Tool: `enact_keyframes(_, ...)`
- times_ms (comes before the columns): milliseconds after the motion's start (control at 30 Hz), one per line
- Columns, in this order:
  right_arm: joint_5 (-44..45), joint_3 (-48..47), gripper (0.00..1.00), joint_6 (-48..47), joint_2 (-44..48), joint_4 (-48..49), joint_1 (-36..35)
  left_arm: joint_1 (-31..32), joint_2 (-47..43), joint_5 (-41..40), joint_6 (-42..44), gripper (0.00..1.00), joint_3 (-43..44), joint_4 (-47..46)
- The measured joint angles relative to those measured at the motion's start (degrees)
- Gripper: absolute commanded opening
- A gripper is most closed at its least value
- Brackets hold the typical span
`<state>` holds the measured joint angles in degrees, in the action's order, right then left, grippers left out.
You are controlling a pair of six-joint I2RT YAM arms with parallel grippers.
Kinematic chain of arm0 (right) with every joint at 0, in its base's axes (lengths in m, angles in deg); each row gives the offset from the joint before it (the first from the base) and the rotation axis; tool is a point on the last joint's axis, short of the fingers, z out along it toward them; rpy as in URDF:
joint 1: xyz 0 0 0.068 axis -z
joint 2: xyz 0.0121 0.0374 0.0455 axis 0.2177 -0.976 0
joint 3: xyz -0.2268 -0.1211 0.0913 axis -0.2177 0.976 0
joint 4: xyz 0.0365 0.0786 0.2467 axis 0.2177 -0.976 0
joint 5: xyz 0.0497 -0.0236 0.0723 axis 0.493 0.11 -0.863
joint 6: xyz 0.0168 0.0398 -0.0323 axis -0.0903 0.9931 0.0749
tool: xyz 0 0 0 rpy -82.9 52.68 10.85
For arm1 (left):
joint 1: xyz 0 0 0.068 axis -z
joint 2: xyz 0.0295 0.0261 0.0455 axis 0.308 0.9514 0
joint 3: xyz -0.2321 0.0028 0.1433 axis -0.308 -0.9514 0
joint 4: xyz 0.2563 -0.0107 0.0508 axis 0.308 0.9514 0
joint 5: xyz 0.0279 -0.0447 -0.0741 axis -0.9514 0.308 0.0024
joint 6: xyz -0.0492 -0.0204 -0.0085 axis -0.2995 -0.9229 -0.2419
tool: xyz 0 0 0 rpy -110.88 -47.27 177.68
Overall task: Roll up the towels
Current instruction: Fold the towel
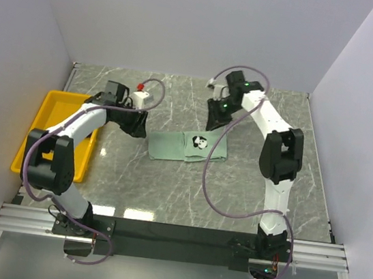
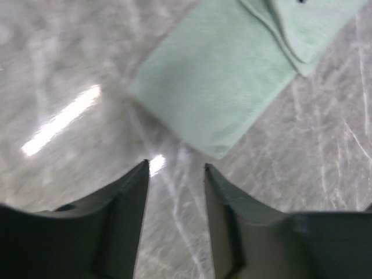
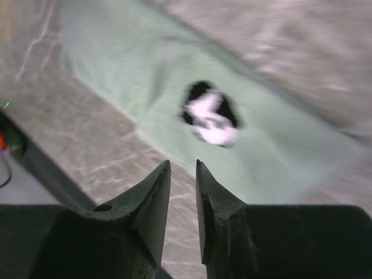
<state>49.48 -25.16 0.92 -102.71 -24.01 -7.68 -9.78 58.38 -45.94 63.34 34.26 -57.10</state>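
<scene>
The mint green towel (image 1: 175, 146) lies on the marble table mid-field, partly folded, with a black-and-white panda patch (image 1: 200, 142) on its right part. It also shows in the left wrist view (image 2: 221, 87) and in the right wrist view (image 3: 279, 145), where the patch (image 3: 209, 113) is blurred. My left gripper (image 1: 140, 129) hovers just left of the towel's left end, open and empty (image 2: 176, 168). My right gripper (image 1: 213, 124) is over the towel's far edge, empty, its jaws a narrow gap apart (image 3: 183, 165). The purple towel is out of view.
A yellow tray (image 1: 47, 155) stands at the left edge of the table. A small white box with a red top (image 1: 141, 94) is mounted on the left arm's wrist. Cables loop off both arms. White walls close in three sides.
</scene>
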Motion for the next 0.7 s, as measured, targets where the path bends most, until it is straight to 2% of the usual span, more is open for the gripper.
enact_keyframes(200,8.8,-0.2,0.24,-3.0,-0.3,0.8,5.4,5.7,5.6,0.3,-2.2,0.43,0.0,-1.1)
enact_keyframes(400,12.5,5.4,0.22,-4.3,-1.7,1.4,4.7,8.9,14.0,-1.8,-4.9,0.38,1.5,-1.5)
enact_keyframes(533,12.6,12.1,0.22,-4.4,-1.8,2.5,3.7,8.5,16.0,-4.1,-5.9,0.37,3.8,-1.3)
enact_keyframes(600,10.9,15.6,0.24,-4.0,-0.9,3.0,2.9,7.8,17.7,-5.7,-6.1,0.38,6.1,-1.2)
enact_keyframes(633,10.2,17.8,0.27,-4.1,0.5,3.7,2.3,7.1,19.2,-6.0,-6.2,0.42,8.2,-0.9)
enact_keyframes(700,8.1,21.8,0.32,-4.4,2.9,4.4,0.5,5.5,23.6,-6.6,-6.0,0.47,15.4,1.0)
